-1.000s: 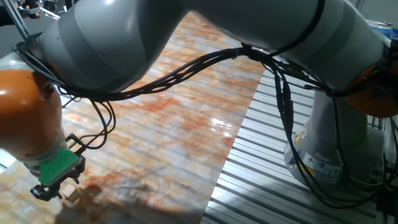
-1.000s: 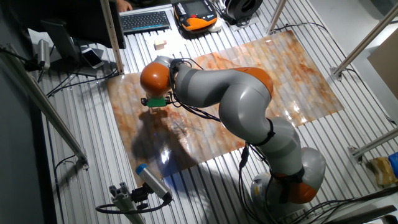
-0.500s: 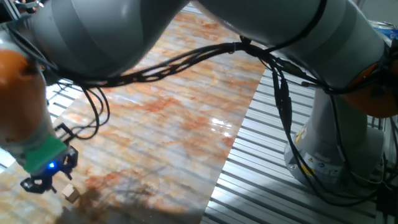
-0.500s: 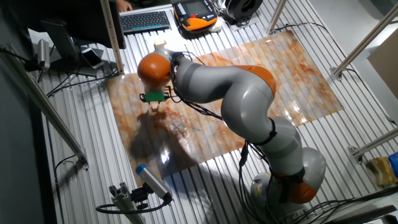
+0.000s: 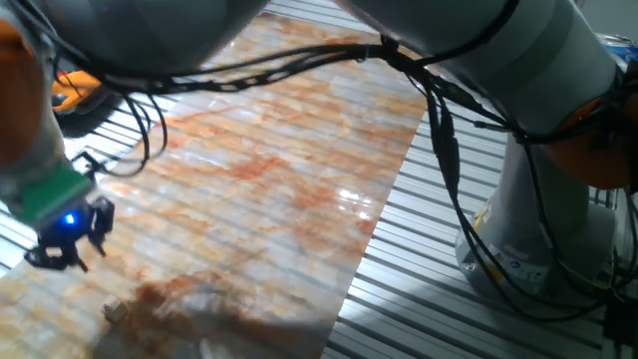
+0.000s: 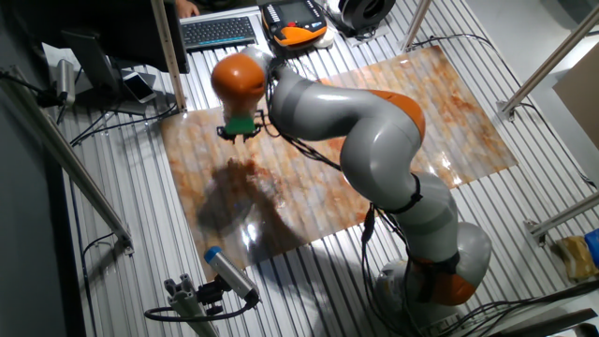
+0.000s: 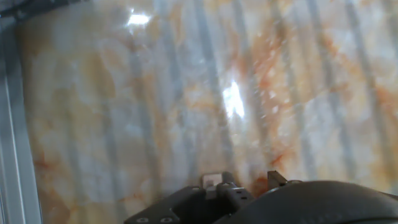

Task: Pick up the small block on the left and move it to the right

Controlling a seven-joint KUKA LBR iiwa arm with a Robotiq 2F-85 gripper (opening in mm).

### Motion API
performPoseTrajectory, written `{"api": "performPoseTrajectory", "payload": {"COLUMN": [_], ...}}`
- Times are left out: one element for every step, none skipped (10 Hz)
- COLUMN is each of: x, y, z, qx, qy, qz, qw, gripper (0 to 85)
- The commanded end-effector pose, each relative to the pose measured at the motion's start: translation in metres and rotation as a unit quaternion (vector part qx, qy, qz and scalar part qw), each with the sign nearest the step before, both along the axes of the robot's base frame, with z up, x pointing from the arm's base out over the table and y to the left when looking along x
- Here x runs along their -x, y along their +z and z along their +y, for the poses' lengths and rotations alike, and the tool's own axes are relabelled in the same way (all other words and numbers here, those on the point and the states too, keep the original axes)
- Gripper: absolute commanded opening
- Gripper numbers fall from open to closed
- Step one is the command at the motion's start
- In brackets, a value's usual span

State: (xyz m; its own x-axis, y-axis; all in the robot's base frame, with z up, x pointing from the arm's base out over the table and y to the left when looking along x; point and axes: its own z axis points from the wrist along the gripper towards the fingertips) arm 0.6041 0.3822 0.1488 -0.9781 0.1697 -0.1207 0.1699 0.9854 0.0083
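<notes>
The small block [image 5: 117, 311] is a tiny tan wooden cube lying on the marble-patterned board [image 5: 299, 170] near its front left corner. My gripper [image 5: 67, 251], below a green collar with a blue light, hangs above the board, up and to the left of the block, clear of it. Its black fingers stand apart with nothing between them. In the other fixed view the gripper [image 6: 241, 134] hovers over the board's far left part; the block is too small to pick out there. The hand view shows the board [image 7: 186, 93] above the dark gripper body, the small block by the fingers and metal table at the left edge.
The grey arm [image 5: 419, 40] spans the top of the one fixed view, with black cables [image 5: 299, 75] hanging under it. A keyboard [image 6: 220, 31] and an orange-black pendant [image 6: 298, 21] lie beyond the board. A slatted metal table [image 5: 419, 289] surrounds the board.
My gripper has risen and moved left, away from the small block. The block stays on the board where it lay beside the fingers.
</notes>
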Motion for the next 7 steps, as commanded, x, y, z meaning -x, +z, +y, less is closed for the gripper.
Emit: {"api": "performPoseTrajectory", "payload": {"x": [-0.0022,-0.0043,-0.0065,-0.0082,-0.0091,-0.0094,-0.0083], "y": [0.033,0.044,0.050,0.056,0.060,0.064,0.066], "z": [-0.007,-0.021,-0.037,-0.048,-0.059,-0.069,-0.077], "qx": [-0.007,-0.005,-0.011,-0.008,-0.009,-0.014,-0.013], "qy": [-0.003,0.009,0.020,0.031,0.039,0.047,0.047], "qz": [-0.001,0.000,-0.001,-0.002,-0.002,-0.002,-0.007], "qw": [1.0000,1.0000,0.9997,0.9995,0.9992,0.9988,0.9988], "gripper": [34.0,34.0,17.0,17.0,0.0,0.0,0.0]}}
